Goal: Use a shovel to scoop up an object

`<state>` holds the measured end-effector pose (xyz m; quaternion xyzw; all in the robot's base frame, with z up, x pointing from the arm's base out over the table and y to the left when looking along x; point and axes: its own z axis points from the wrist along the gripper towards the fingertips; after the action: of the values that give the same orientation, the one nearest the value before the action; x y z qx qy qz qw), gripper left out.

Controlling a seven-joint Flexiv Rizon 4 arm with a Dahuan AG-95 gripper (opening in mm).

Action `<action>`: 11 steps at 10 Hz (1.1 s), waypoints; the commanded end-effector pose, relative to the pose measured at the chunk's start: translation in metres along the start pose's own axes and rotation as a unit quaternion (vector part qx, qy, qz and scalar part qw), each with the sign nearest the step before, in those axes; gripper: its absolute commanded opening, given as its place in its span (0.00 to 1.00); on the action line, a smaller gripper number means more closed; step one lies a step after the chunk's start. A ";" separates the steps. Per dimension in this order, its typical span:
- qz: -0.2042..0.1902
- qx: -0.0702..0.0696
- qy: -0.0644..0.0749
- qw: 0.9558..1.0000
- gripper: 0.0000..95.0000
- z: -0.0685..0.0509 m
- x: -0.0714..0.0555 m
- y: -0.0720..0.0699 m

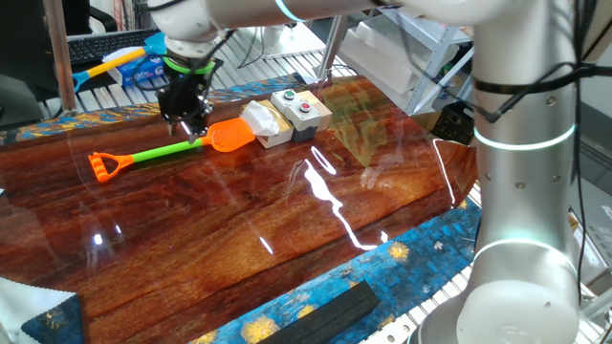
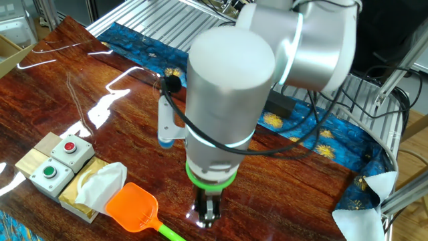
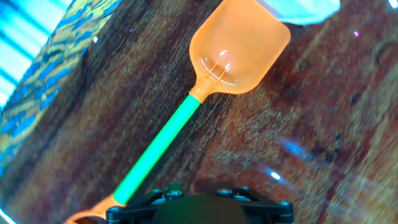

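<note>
The shovel lies flat on the wooden table, with its orange blade (image 1: 230, 135), lime-green shaft (image 1: 161, 151) and orange D-handle (image 1: 104, 165). The blade tip rests against the object (image 1: 260, 122), a tan box with white tissue sticking out. My gripper (image 1: 196, 129) hangs over the shaft close to the blade's neck. Its fingers look close together and hold nothing. In the other fixed view the gripper (image 2: 208, 213) stands to the right of the blade (image 2: 132, 207) and the tissue (image 2: 100, 185). The hand view shows the blade (image 3: 242, 53) at the top and the shaft (image 3: 158, 149) running down to the left of centre; my fingertips show at the bottom there.
A grey box with red and green buttons (image 1: 299, 108) stands right behind the object and also shows in the other fixed view (image 2: 63, 157). A blue scoop with a yellow handle (image 1: 115, 62) lies off the table at the back left. Blue patterned cloth (image 1: 316, 296) edges the table.
</note>
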<state>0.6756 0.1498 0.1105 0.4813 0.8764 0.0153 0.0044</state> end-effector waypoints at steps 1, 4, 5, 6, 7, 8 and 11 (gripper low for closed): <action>0.052 0.002 -0.005 0.999 0.40 0.001 -0.002 0.013; 0.109 0.010 -0.022 0.994 0.40 0.004 -0.002 0.027; 0.117 0.009 -0.022 0.993 0.40 0.005 -0.002 0.028; 0.143 0.007 -0.023 0.989 0.40 0.007 -0.002 0.029; 0.163 0.006 -0.022 0.986 0.40 0.009 -0.003 0.030; 0.176 0.004 -0.021 0.984 0.40 0.010 -0.004 0.031; 0.217 -0.004 -0.005 0.976 0.40 0.016 -0.004 0.034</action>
<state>0.7050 0.1644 0.0971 0.6512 0.7587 0.0132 0.0121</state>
